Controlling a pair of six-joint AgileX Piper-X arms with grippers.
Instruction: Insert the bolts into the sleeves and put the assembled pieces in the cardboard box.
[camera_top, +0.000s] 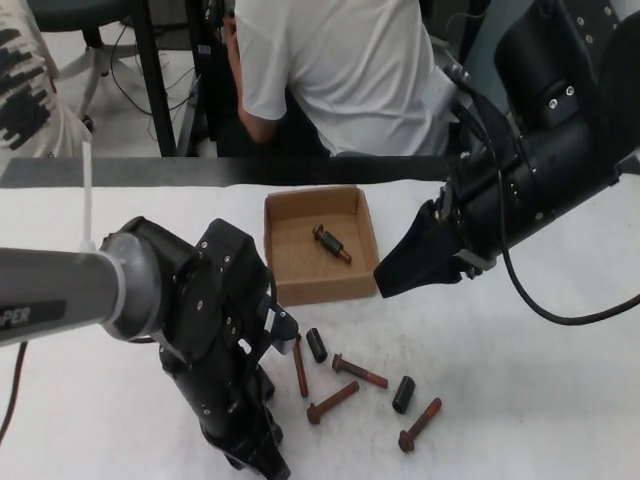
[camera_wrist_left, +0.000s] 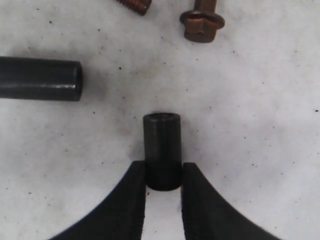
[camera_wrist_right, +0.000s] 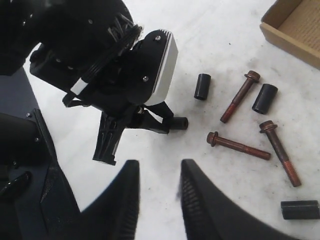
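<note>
One sleeve (camera_wrist_left: 162, 135) is pinched by its end between the closed fingers of the left gripper (camera_wrist_left: 163, 172), low over the tabletop (camera_wrist_left: 260, 130). We judge the end hold is chosen so the far mouth stays free to take a bolt. Close by it lie a second sleeve (camera_wrist_left: 40, 78) and the flanged head of a loose bolt (camera_wrist_left: 202, 20).

A little farther out, we count four bolts scattered near one another. One of them, the middle bolt (camera_top: 332, 401), lies within easy reach of either arm, and a spare sleeve (camera_top: 403, 394) lies among them.

Beyond the scatter the right gripper (camera_wrist_right: 159, 170) hangs above the tabletop with its fingers apart and nothing between them. We take it to be placed there to fetch a bolt for the held sleeve.

Farthest off stands the cardboard box (camera_top: 290, 285), open-topped, with one assembled piece (camera_top: 332, 243) lying inside. By our reckoning most of the pairing is not yet done.
</note>
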